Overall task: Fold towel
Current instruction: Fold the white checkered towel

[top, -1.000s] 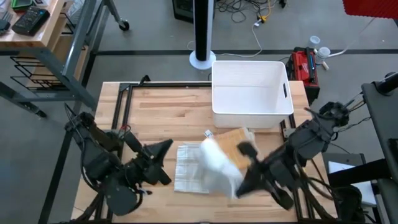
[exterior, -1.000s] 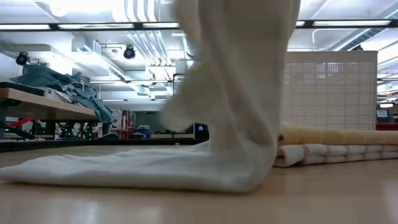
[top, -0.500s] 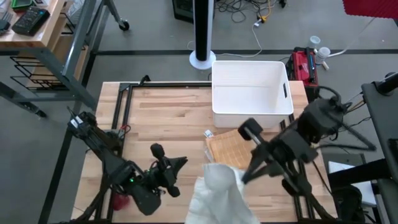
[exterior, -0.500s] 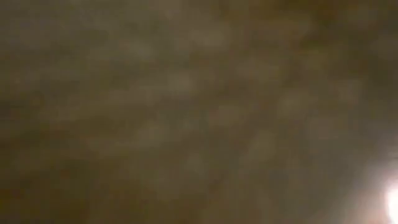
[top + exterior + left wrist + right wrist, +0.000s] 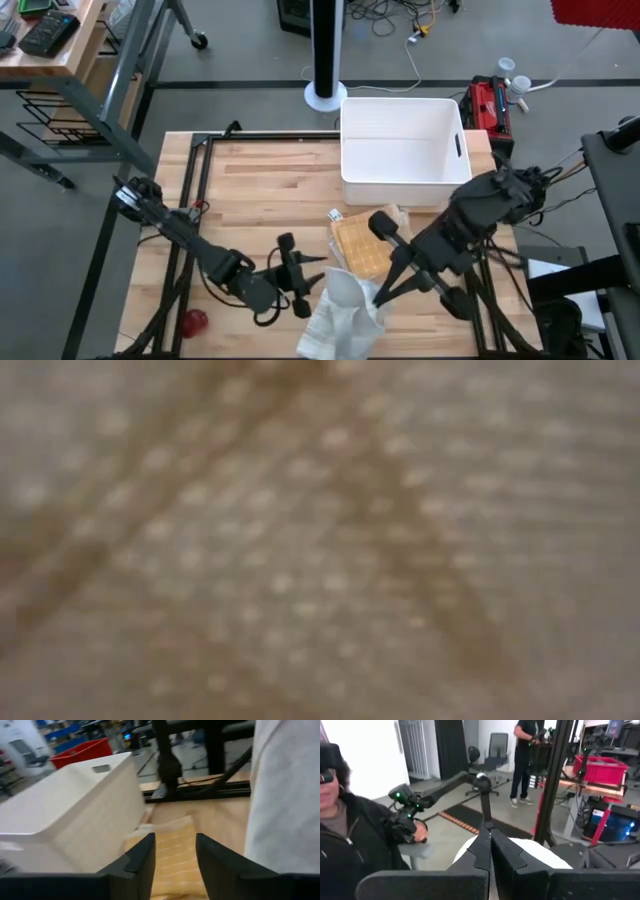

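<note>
A white towel (image 5: 340, 318) hangs bunched near the table's near edge, and its weave fills the low view (image 5: 320, 540). My right gripper (image 5: 378, 296) is shut on the towel's top; white cloth (image 5: 545, 856) shows below its fingers (image 5: 490, 851). My left gripper (image 5: 308, 283) stands open just left of the towel, touching nothing. In its wrist view (image 5: 175, 852) the white towel (image 5: 285, 795) hangs off to one side. A tan folded towel (image 5: 360, 245) lies flat on the table beyond the left gripper's fingers (image 5: 170, 865). My right gripper pinches the white towel's bunched upper part (image 5: 368, 298) between its two shut fingers, coming in slanting from the table's right. The towel hangs slack below the fingers. Its lower end (image 5: 330, 340) reaches the near table edge, in front of the low camera.
A white bin (image 5: 405, 150) stands at the back right, just beyond the tan towel. A small red object (image 5: 195, 320) lies near the front left corner. Black frame rails (image 5: 200, 200) run along the table's left side. People (image 5: 350, 820) show in the room beyond.
My right gripper has barely moved and still holds up the white towel, which now hangs bunched and covers the low camera. My left gripper has sunk and gone toward the right and near edge, up to the towel. Its fingers now stand apart.
</note>
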Robot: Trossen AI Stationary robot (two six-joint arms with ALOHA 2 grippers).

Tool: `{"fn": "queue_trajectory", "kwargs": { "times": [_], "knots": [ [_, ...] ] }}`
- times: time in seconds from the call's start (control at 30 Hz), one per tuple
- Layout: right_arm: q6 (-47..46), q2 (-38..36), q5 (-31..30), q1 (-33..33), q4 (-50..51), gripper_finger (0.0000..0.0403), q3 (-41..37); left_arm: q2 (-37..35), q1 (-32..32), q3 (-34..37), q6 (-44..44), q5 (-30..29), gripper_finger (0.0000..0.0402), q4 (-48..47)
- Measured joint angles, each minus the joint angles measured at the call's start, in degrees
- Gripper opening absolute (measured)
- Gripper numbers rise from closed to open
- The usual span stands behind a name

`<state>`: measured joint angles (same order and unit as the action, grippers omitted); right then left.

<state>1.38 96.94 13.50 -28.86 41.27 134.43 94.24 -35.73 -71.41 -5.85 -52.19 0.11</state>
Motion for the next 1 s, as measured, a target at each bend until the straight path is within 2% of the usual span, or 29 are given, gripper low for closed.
{"fn": "queue_trajectory", "kwargs": {
  "times": [0.2, 0.37, 0.53, 0.63, 0.7, 0.9, 0.93, 1.0],
  "knots": [
    [3.4, 1.8, -1.5, 0.2, 8.0, 0.0, -0.1, 0.1, 1.3, 9.0, 2.3, 8.2, 0.0174, 17.6],
    [4.7, 2.6, -16.2, 1.3, 16.9, 0.0, -0.2, 0.1, 0.9, 11.2, 1.1, 14.3, 0.0195, 19.1],
    [1.3, 2.7, -20.2, 4.8, 17.7, 0.0, -0.8, 1.2, 1.2, 11.2, -4.9, 11.2, 0.0194, 11.2],
    [0.2, 2.7, -26.0, 7.5, 16.7, 0.0, -0.8, 4.1, 2.1, 11.3, -6.4, 7.2, 0.0191, 8.3],
    [0.2, 3.2, -28.1, 10.0, 16.7, 0.0, -0.9, 6.2, 2.7, 11.4, -7.1, 6.5, 0.0189, 8.1],
    [1.6, 5.7, -24.1, 17.1, 18.8, 0.0, -3.6, 9.2, 2.7, 11.4, -10.4, 6.9, 0.0197, 7.5],
    [2.1, 5.7, -22.1, 18.1, 18.9, 0.0, -4.7, 9.2, 2.5, 11.4, -11.7, 6.9, 0.0198, 6.8],
    [2.6, 5.6, -14.3, 20.4, 18.2, 0.0, -7.5, 9.0, 2.0, 11.4, -14.7, 6.9, 0.0199, 4.1]
  ]
}}
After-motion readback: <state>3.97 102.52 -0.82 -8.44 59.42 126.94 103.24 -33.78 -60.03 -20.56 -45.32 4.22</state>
